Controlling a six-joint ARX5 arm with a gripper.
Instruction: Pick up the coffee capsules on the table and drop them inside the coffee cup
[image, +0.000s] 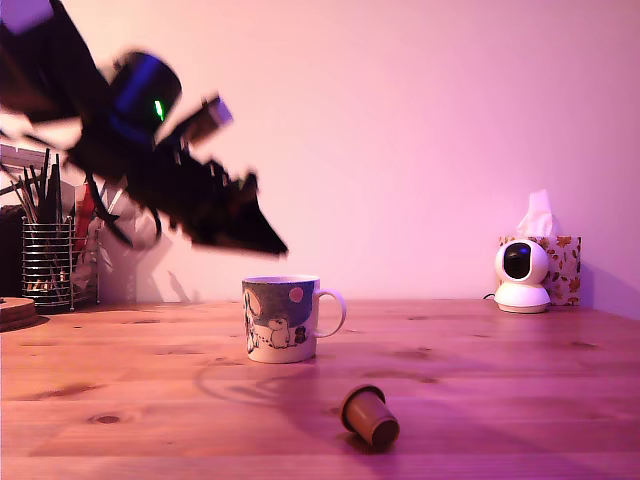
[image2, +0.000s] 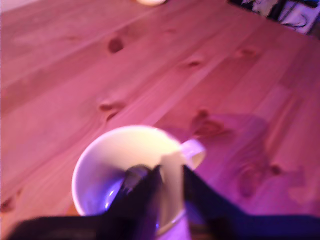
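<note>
Right now my gripper (image2: 171, 181) hangs over the coffee cup (image: 281, 318), fingers a little apart with nothing between them. A dark capsule (image2: 134, 176) seems to lie inside. Next I should lift clear of the rim before swinging away. The tan-brown capsule (image: 369, 416) lies on its side, lower centre of the exterior view, on the table (image: 500, 370).

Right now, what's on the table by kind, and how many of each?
Coffee capsules: 2, one tan on its side on the table, one dark inside the mug
Mug: 1
Camera: 1
Tissue box: 1
Wire holder: 1
Total: 6
</note>
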